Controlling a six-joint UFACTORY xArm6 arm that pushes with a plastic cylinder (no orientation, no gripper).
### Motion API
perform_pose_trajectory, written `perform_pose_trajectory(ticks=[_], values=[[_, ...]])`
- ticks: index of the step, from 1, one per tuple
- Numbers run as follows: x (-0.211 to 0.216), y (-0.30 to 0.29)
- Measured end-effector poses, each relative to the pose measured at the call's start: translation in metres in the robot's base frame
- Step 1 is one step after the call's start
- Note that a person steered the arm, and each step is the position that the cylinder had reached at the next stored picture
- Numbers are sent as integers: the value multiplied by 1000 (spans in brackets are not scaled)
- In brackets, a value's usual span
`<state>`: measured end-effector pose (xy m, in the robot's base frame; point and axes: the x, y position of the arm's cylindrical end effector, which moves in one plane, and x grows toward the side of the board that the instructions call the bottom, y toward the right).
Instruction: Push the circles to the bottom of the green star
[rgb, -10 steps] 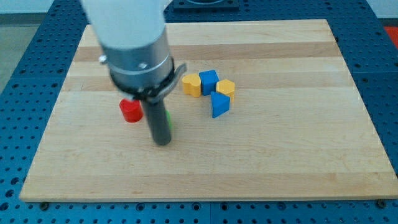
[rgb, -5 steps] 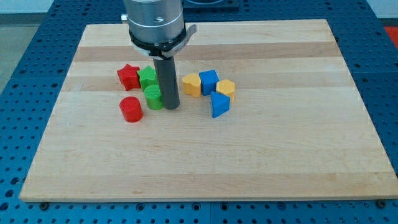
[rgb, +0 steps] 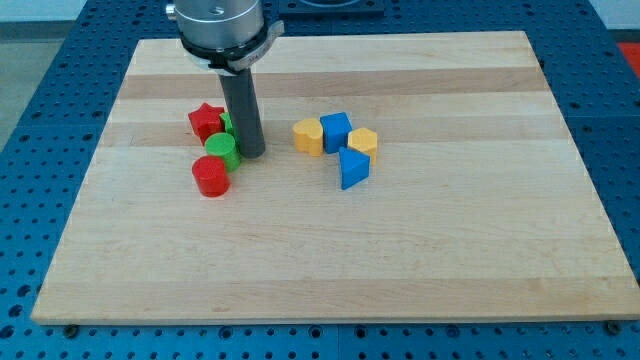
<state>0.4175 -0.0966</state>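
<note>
Pressing my tip (rgb: 250, 155) against the green circle's (rgb: 221, 152) right side, beneath the half-hidden green star (rgb: 226, 122) | red circle (rgb: 210, 176) touching just below, apparently herded | no claw, rod holds nothing.

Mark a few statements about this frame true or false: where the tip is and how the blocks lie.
1. My tip is just to the view's right of the green circle. True.
2. The red circle sits at the view's top of the red star. False: it lies below the star.
3. The green star is mostly hidden behind the rod. True.
4. The yellow and blue blocks lie to the view's left of the tip. False: the cluster, such as the blue cube, is to its right.
</note>
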Motion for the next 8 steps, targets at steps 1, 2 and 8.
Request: perform_pose_trajectory(ticks=[1, 2, 8], values=[[33, 15], [88, 8], [41, -53]])
